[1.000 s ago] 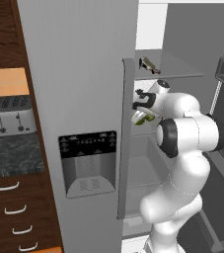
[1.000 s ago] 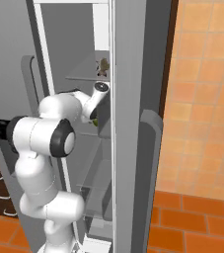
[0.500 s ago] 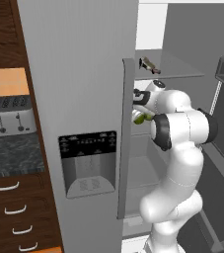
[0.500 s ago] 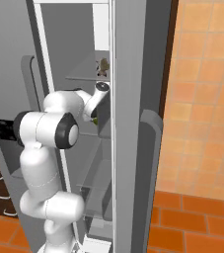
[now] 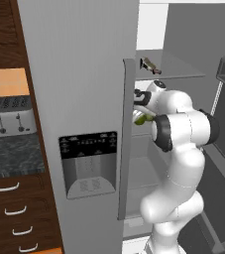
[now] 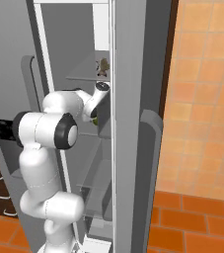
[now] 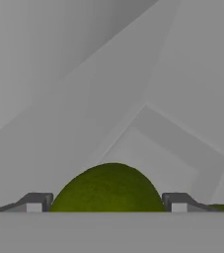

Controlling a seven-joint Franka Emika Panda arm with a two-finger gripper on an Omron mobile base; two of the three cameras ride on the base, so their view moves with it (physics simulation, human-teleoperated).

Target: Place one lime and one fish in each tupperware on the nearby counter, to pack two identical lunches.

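1. Sitting between the two fingertips of the claw (image 7: 107,205), the lime (image 7: 107,190) is on a middle shelf inside the open fridge (image 5: 79,74); from the left base view it shows as a yellow-green spot (image 5: 142,119) just beside the white wrist.
2. The jaws stand on either side of the lime, but I cannot tell if they already press it or only bracket it.
3. A second green edge (image 7: 222,207), perhaps the other lime, is just beside the right fingertip.
4. One fish (image 5: 150,66) lies on the glass shelf (image 5: 176,67) above the arm.
5. As I judge, the task is at its beginning: the first lime is only being taken, no tupperware is visible, and both limes and both fish are not yet packed.
6. The counter (image 5: 10,156) with the toaster (image 5: 10,115) is to the left, beyond the closed fridge door.
7. The room is narrow: the door edge with its long handle (image 5: 124,139) is close on the left and the upper shelf close above, so the arm should probably come straight out first.
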